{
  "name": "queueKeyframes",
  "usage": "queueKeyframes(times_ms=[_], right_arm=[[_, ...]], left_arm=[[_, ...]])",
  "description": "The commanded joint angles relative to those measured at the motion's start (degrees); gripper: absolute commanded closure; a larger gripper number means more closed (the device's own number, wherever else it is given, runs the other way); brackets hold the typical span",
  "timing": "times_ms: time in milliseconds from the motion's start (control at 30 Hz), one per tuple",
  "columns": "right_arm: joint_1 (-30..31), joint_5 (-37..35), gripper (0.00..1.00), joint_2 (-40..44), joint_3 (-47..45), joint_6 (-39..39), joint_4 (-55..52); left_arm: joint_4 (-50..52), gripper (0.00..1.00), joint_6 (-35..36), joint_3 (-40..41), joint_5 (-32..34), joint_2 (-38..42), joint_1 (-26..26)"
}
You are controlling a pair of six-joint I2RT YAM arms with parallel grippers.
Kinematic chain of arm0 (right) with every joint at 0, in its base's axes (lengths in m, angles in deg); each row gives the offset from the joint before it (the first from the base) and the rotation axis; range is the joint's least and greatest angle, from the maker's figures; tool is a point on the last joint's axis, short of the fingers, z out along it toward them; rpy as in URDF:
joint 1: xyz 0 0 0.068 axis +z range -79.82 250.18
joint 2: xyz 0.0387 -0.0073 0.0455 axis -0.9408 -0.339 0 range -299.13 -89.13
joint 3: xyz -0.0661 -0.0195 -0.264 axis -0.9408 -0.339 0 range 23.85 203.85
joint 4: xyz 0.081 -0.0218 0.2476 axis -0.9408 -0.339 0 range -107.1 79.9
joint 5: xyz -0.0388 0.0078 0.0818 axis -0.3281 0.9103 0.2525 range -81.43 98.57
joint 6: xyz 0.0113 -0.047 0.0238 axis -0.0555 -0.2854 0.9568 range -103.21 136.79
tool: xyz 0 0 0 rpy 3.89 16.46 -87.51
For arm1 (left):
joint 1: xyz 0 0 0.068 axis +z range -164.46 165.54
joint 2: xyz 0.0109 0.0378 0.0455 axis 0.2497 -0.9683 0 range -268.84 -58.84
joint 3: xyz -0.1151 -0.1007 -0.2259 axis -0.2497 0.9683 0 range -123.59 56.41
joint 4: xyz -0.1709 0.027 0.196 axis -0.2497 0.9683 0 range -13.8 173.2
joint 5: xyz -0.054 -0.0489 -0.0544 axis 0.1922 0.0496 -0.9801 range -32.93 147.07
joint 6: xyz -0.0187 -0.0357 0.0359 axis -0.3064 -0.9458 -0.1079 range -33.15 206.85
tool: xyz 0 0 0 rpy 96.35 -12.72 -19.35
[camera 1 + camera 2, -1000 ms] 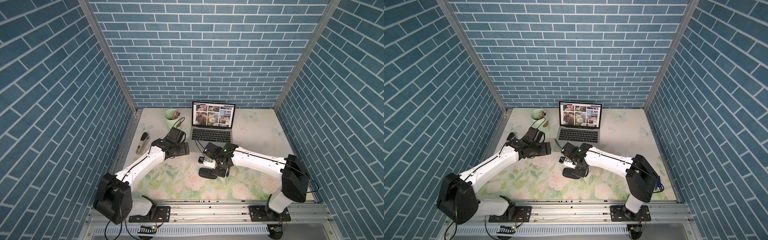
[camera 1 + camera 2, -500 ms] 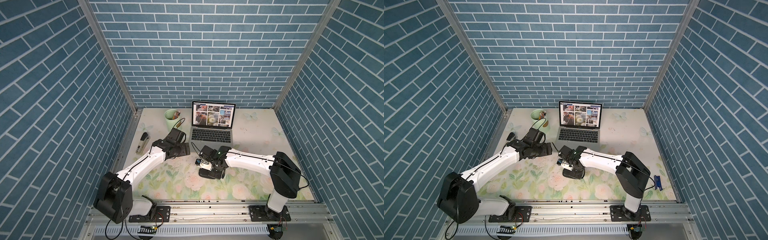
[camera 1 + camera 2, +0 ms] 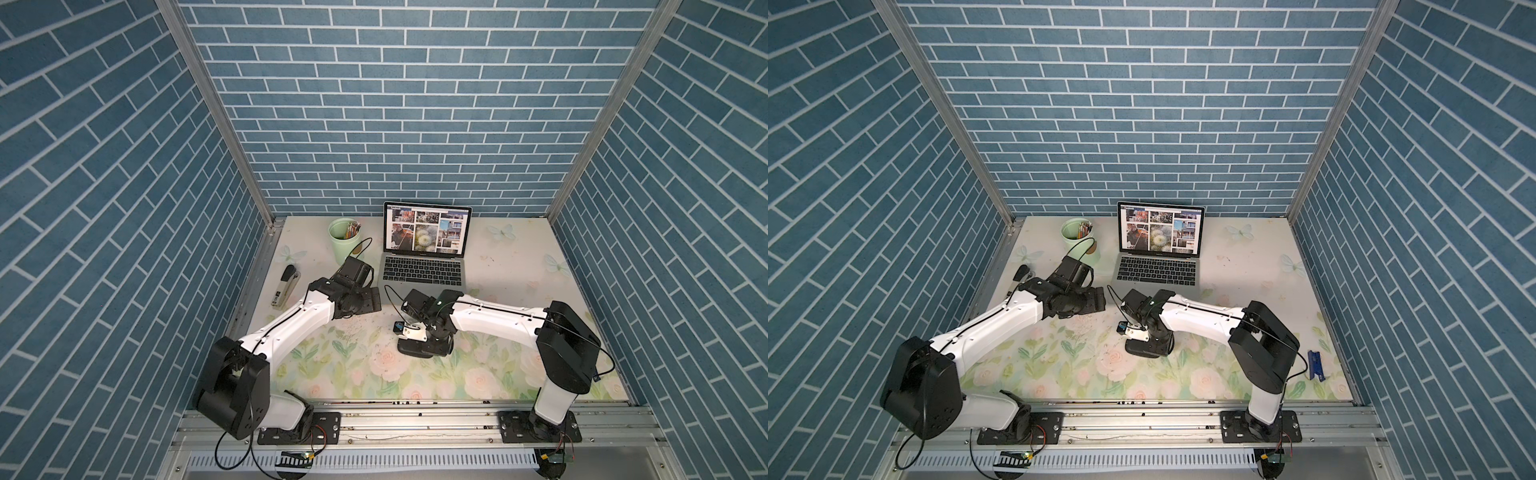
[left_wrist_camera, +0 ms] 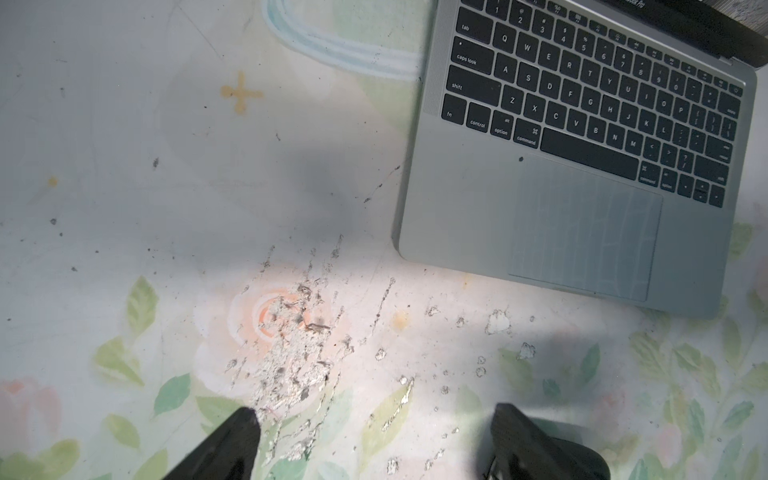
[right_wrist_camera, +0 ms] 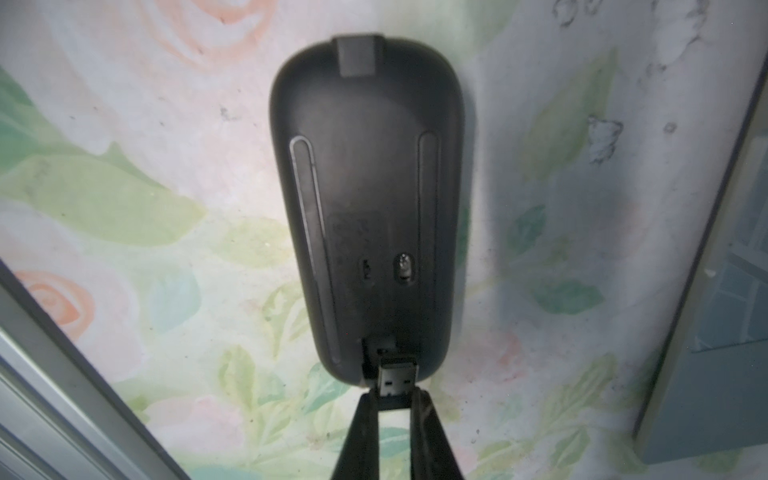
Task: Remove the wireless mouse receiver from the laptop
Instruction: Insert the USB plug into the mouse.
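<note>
The laptop [image 3: 424, 272] [image 3: 1156, 270] stands open at the back of the table, and its keyboard and trackpad [image 4: 582, 216] show in the left wrist view. The wireless mouse receiver [image 5: 395, 376] is a small black stub with a metal plug, clear of the laptop. My right gripper [image 5: 395, 399] is shut on it, holding its plug end at a slot in the underside of a black mouse [image 5: 370, 199] [image 3: 424, 348] that lies upside down. My left gripper [image 4: 374, 424] [image 3: 374, 299] hangs open over bare table left of the laptop, with nothing between its fingers.
A green cup of pencils [image 3: 344, 245] stands left of the laptop. A stapler [image 3: 284, 286] lies by the left wall. A blue object [image 3: 1315, 365] lies at the right edge. The metal front rail [image 5: 62, 374] runs near the mouse. The tablecloth is scuffed [image 4: 286, 353].
The right arm's elbow swung in toward the middle and partly back, while its wrist stayed over the mouse. The left arm has barely moved.
</note>
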Motion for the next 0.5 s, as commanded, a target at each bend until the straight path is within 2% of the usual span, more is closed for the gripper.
queueKeyframes(times_ms=[0,467], right_arm=[[-0.36,0.35,1.00,-1.04,-0.33,-2.03,-1.92],[-0.19,1.10,1.00,-2.37,1.29,-1.68,-1.92]], left_arm=[[0.12,0.08,0.20,-0.83,-0.28,-0.89,-0.17],[0.18,0.08,0.61,-1.01,-0.37,-1.50,-0.18]])
